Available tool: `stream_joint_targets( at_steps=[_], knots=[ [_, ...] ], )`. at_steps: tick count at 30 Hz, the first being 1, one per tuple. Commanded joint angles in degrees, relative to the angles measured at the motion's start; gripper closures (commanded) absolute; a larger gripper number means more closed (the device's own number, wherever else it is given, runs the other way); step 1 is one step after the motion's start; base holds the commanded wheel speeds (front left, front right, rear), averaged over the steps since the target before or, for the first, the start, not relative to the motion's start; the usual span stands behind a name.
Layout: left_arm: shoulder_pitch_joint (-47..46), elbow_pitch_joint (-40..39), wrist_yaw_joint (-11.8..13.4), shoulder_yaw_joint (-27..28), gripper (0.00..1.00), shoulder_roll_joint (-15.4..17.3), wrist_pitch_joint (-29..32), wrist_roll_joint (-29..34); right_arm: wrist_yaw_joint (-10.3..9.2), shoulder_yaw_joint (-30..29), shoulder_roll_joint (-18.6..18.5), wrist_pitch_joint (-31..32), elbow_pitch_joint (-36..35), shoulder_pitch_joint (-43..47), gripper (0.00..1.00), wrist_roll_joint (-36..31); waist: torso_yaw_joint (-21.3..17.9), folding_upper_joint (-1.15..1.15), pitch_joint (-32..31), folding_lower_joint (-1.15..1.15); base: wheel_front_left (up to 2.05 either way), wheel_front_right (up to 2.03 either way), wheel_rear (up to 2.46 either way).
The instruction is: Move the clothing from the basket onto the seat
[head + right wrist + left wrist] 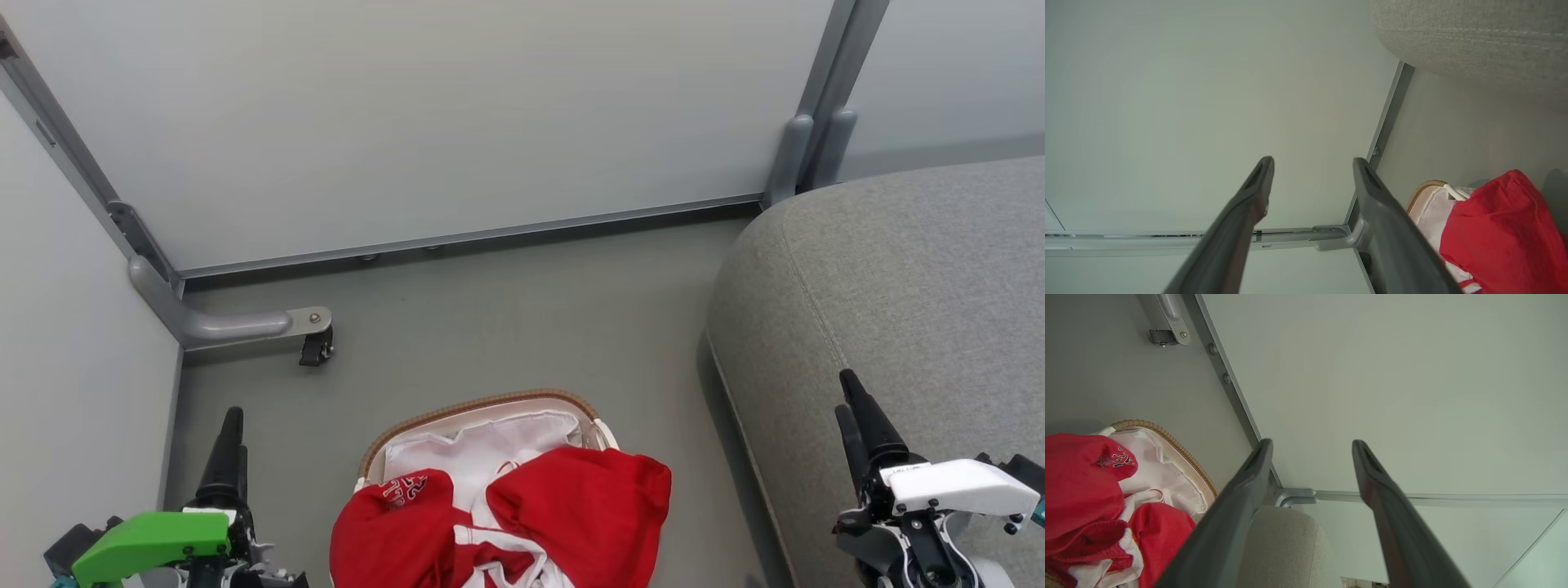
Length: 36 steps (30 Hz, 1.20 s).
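Head view: clothing (pixel 571 498) at bottom centre, two red pieces heaped in basket (pixel 482 404) and spilling over its near and right edges; left piece with white lettering (pixel 406 490), white trim between the two, white liner (pixel 490 449) behind. Basket on grey floor (pixel 506 310), seat (pixel 898 286) apart at right. Left gripper (pixel 233 420) at lower left, right gripper (pixel 843 392) at lower right against seat; spread hard to judge from this edge-on angle

Left wrist view: left gripper (pixel 1311 443) spread wide, nothing between fingers (pixel 1241 498), pale wall (pixel 1412 375) behind. Clothing at lower left, lettering closer and sharper here, dark-edged; gathered red hem and white trim below; brown woven rim (pixel 1167 441) curving beside. Rounded seat corner at bottom centre

Right wrist view: right gripper (pixel 1312 161) likewise wide and empty. Clothing at lower right as one smooth plain red fold draped past rim, white handle loop (pixel 1455 192) beside it. Seat across upper right, stitched seams plain here
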Motion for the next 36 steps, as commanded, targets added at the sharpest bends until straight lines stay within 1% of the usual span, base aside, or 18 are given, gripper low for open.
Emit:
stream_joint_targets(
  at_steps=[1,11,17,22,29,36],
  knots=[
    [-1.73,-0.45,-0.16,-0.26,0.0,0.87,-0.75,2.74,0.01,0.3,-0.73,-0.77,-0.87,-1.92,0.0,-2.8,0.02,0.0,0.01,0.0,0.0,0.0,0.0],
    [-2.31,-0.09,0.14,-0.72,0.0,1.32,-3.21,17.19,0.02,1.91,-1.02,-3.25,-1.13,-3.38,0.0,-14.81,0.09,0.0,0.15,0.0,0.0,0.0,0.0],
    [-2.49,0.24,0.06,-1.74,0.0,1.74,-4.6,24.63,0.02,3.18,-1.47,-4.63,-1.28,-4.23,0.0,-21.77,0.15,0.0,0.19,0.0,0.0,0.0,0.0],
    [-2.55,0.04,0.76,-2.69,0.0,2.15,-5.67,30.74,0.02,3.7,-1.3,-5.73,-1.71,-4.53,0.0,-27.36,0.17,0.0,0.29,0.0,0.0,0.0,0.0],
    [-2.65,0.36,1.49,-4.44,0.0,2.82,-7.07,37.45,0.02,4.6,-1.14,-7.11,-2.16,-4.87,0.0,-33.94,0.14,0.0,0.43,0.0,0.0,0.0,0.0],
    [-3.0,-0.09,2.86,-5.82,0.0,3.77,-8.37,43.57,0.02,5.04,-1.35,-8.45,-3.24,-5.78,0.0,-40.24,0.13,0.0,0.52,0.0,0.0,0.0,0.0]
  ],
)
